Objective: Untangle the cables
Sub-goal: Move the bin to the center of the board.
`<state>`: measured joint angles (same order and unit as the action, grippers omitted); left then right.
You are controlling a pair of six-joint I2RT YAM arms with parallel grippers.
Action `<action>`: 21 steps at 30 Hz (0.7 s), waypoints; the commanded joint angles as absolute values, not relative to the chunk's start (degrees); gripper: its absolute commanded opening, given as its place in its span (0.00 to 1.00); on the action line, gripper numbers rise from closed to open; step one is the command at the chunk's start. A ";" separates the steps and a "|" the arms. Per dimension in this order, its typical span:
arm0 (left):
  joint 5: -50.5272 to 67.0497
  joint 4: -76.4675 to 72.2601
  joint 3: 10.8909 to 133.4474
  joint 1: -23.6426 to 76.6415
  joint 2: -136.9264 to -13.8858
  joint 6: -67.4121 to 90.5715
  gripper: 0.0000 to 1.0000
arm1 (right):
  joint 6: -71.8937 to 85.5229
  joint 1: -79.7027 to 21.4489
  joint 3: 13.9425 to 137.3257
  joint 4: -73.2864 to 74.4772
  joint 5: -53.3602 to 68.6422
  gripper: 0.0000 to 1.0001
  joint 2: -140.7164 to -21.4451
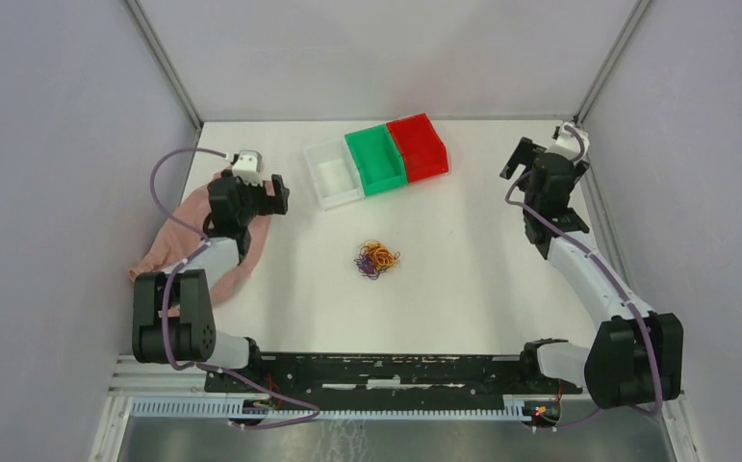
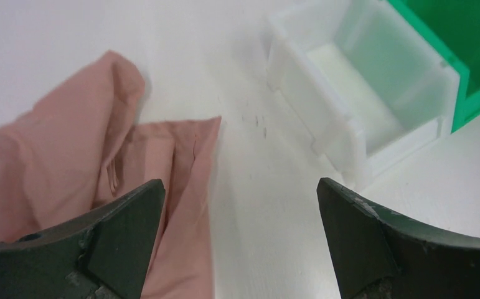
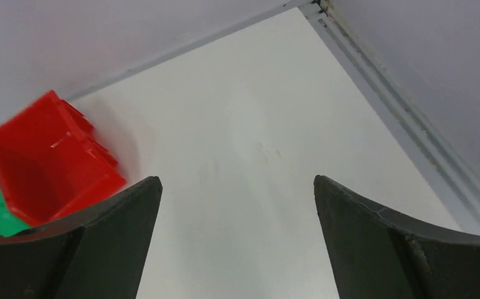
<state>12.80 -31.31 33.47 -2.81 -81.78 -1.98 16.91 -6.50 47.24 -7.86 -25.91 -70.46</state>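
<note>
1. Lying crumpled at the left edge of the table (image 1: 463, 279), the pink cloth (image 1: 169, 252) sits partly under the left arm. A low sweep toward the middle could snag a fold and drag it along.
2. The left gripper (image 2: 240, 193) hovers over the cloth's right edge, its jaws spread as wide as they go, with nothing between them.
3. Just right of it, toward the far side, the white bin (image 1: 333, 173), green bin (image 1: 374, 159) and red bin (image 1: 419, 146) stand touching in a row. An arm swinging across at this height could clip one of them.
4. The cables (image 1: 377, 259) lie in one small knotted clump near the table's middle, nearer than the bins and well apart from both grippers. The strands are thin, so a pinch may catch several at once and tighten the knot. Pulling with one gripper alone would probably just drag the whole clump.
5. The right gripper (image 3: 237, 187) hangs at the far right beside the wall, equally wide and empty, and faces the far corner. Its long reach to the clump could end in a misjudged descent.
</note>
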 commanded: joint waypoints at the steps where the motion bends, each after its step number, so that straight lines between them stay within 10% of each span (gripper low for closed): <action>1: 17.93 -3.76 46.44 -2.98 -79.62 -7.28 0.99 | 40.13 -5.68 54.03 3.08 -23.96 1.00 -73.14; 21: 24.03 23.64 61.19 -2.99 -80.59 -6.73 0.99 | 13.22 -22.93 112.34 18.62 -1.64 0.88 -122.27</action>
